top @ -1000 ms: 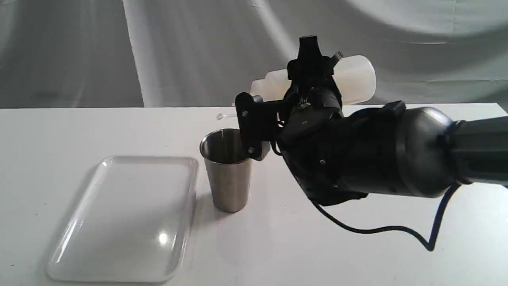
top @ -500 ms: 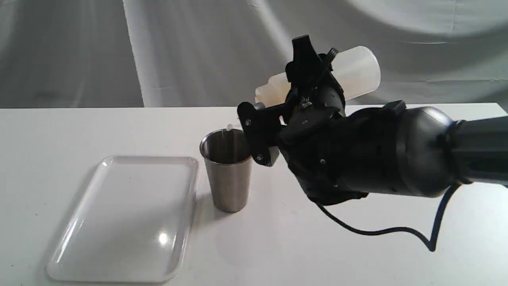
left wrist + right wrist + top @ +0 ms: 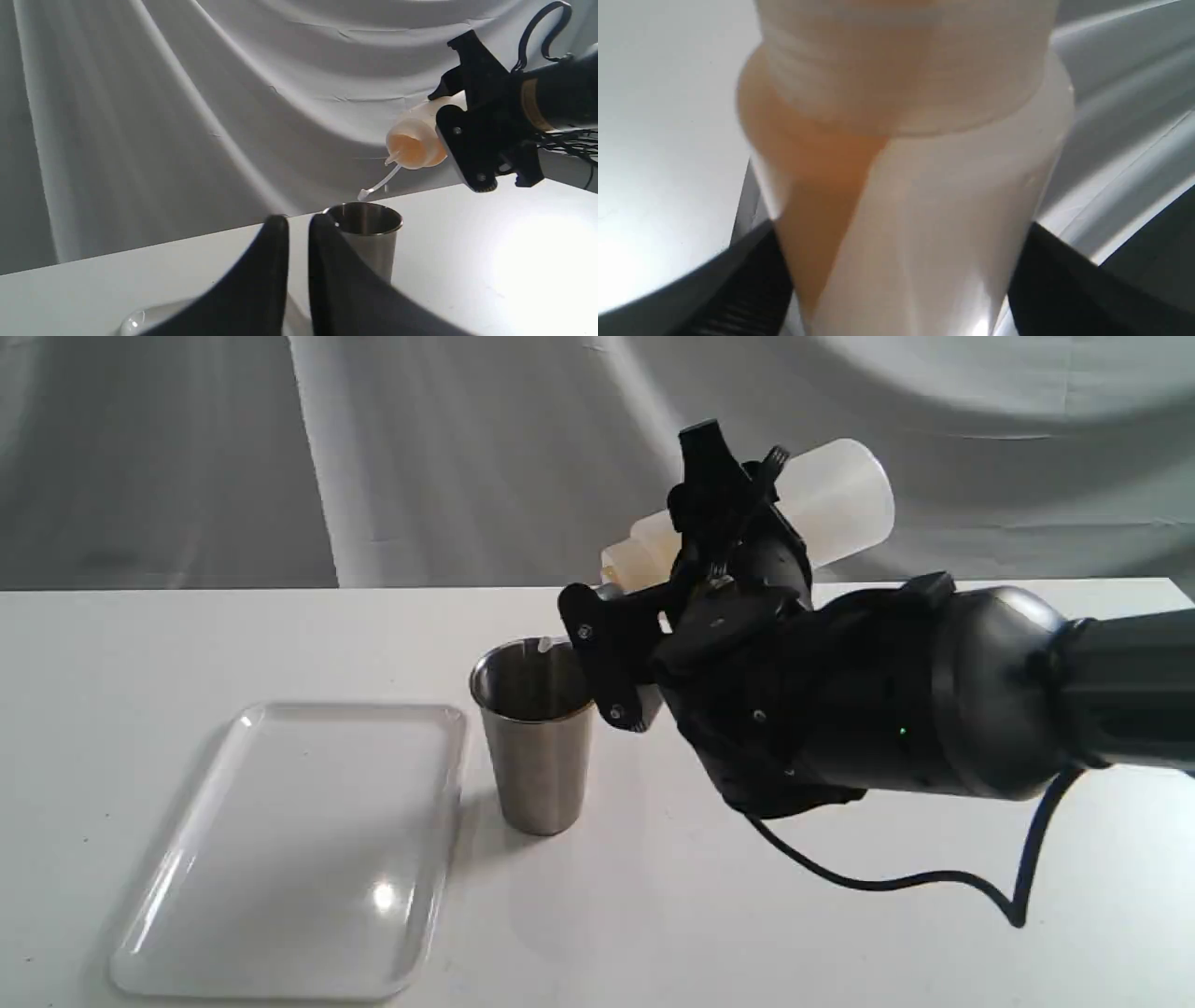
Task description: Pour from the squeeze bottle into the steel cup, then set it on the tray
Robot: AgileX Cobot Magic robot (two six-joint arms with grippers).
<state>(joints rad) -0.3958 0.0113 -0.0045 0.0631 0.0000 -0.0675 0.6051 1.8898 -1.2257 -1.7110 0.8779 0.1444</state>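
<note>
The right claw (image 3: 658, 555) clamps the light, soft-walled squeeze bottle (image 3: 836, 499) round its middle, where a harder pinch would likely squirt liquid.

Seen from the exterior, the squeeze bottle's (image 3: 840, 495) middle and most of its nozzle lie hidden behind the right tool (image 3: 653, 560). That tool's own wrist view shows the bottle blurred and cropped. The left tool (image 3: 299, 223) covers the steel cup's (image 3: 373, 221) base and most of the tray (image 3: 135, 322). Whether anything pours is too small to tell.

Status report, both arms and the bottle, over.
Right gripper: jaws clamped on translucent white squeeze bottle, tipped nozzle-down above brushed steel cup. Left gripper: jaws nearly shut, empty. Glossy white tray beside cup, nothing between.
</note>
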